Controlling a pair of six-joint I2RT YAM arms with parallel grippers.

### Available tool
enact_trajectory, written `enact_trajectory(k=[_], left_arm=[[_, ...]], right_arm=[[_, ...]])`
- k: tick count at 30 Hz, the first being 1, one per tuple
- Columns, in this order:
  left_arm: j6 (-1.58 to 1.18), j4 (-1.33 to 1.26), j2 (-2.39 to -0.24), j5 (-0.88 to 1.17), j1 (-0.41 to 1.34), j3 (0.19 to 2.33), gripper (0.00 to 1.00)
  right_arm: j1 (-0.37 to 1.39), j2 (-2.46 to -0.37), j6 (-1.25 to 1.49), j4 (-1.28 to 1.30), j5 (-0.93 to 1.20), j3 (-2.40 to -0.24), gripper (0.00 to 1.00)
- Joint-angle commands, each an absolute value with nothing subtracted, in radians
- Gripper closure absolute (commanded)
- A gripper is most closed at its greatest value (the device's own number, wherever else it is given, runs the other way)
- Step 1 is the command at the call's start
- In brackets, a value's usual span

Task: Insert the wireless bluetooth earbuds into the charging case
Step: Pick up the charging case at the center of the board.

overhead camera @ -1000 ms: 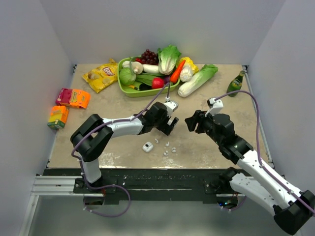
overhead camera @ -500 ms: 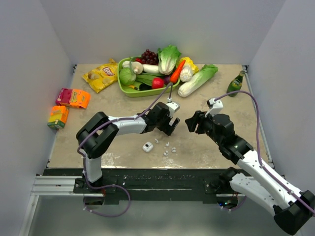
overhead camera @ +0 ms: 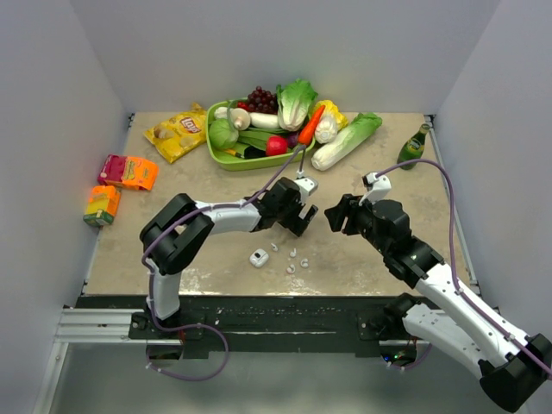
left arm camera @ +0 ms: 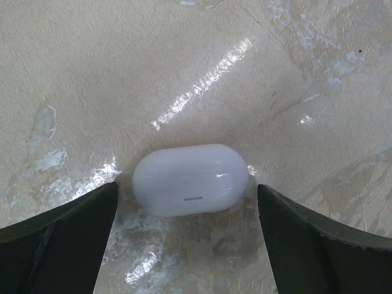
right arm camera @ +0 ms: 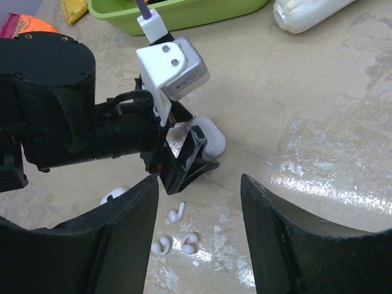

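- earbuds, where?
- loose on table, just right of small white case, near front edge. tiny, glossy, light; prob slippery, so pinch across the body.
- grippers?
- left gripper spread wide, straddling closed charging case, not touching it. right gripper spread, empty.

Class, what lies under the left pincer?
Under the open left pincer, a closed white case lies on the table, between the fingers. Whatever is inside it is hidden.
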State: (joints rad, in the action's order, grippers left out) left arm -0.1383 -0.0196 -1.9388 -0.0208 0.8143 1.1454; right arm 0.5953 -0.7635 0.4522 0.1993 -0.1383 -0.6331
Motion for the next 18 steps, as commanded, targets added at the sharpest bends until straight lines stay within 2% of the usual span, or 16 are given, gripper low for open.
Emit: enact_trajectory(k=[1, 18], left_arm=[[-0.143, -0.020, -1.960, -0.005, 0.819, 1.193, 0.00], [-0.140, 0.074, -2.003, -0.070, 0.827, 1.192, 0.00]], right_arm=[[0.597, -0.756, 0.451, 0.178, -0.149, -0.629, 0.41], [0.597, -0.746, 0.448, 0.181, -0.164, -0.626, 0.41]])
